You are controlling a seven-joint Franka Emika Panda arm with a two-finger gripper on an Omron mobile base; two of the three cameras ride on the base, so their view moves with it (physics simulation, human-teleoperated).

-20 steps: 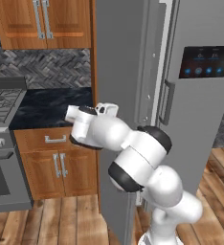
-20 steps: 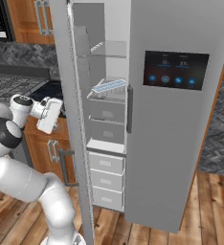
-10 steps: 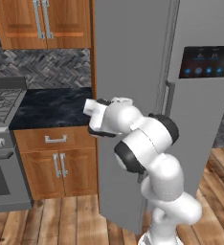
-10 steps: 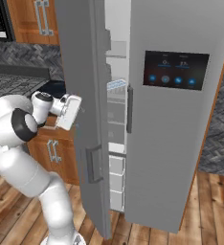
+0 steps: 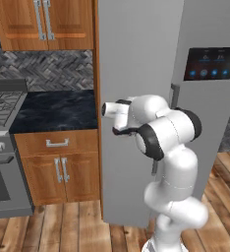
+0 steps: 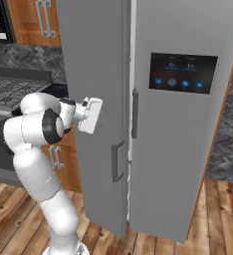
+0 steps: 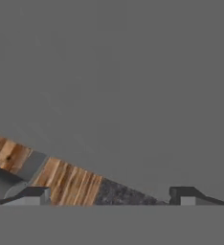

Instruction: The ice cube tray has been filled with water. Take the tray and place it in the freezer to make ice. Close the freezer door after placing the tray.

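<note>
Door: the freezer door [image 6: 96, 99], a tall stiff steel slab, stands almost shut against the freezer [image 6: 188, 164].
Handling: likely heavy but free-swinging; a flat push on its face beats gripping the bar handle [image 6: 117, 162].
Arm: elbow bent, hand level, pressed at mid-height.
Gripper [image 7: 109, 195]: jaws spread wide, holding nothing.

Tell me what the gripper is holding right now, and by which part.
Nothing is held. The gripper stands open, its fingertips wide apart with mostly the plain grey face of the freezer door in front of them.
</note>
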